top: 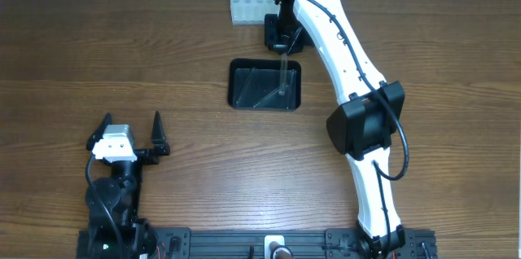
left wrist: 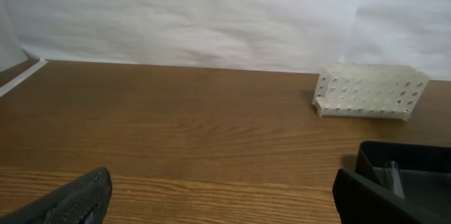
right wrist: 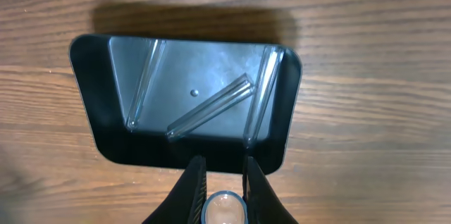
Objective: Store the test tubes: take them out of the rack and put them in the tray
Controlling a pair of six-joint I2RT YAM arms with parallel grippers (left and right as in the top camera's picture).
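Three tubes (right wrist: 208, 108) lie in the tray (right wrist: 90, 111), and the right tool (right wrist: 224, 164), closed on a fourth tube (right wrist: 224, 212) near its top, hangs it upright above them; probably light, slick and brittle, it wants gentle pressure; left tool (top: 132, 125) spread wide, empty.

I count four test tubes from here: three (right wrist: 144, 86) (right wrist: 209, 106) (right wrist: 259, 97) lying in the tray and a fourth test tube (right wrist: 224, 210) up in the right gripper (right wrist: 224, 162). There is one black tray (right wrist: 86, 104) and one white rack (top: 248, 6). Two arms stand at the table, so two grippers, counting the left gripper (top: 132, 122).
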